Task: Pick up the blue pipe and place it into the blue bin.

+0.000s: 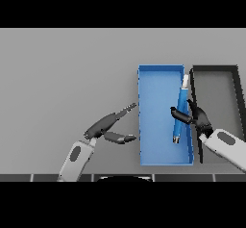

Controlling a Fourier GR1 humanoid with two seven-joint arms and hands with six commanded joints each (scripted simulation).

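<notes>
Right robot hand, fingers curled round the blue pipe over the blue bin at frame right, should lower it flat before releasing.

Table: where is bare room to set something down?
The grey table is bare left of the blue bin and beyond the left hand. Crowded on the right: the right hand holds the blue pipe over the bin, beside the black bin.

I read this as a bare test bench: plain grey table, blue bin, black bin.
</notes>
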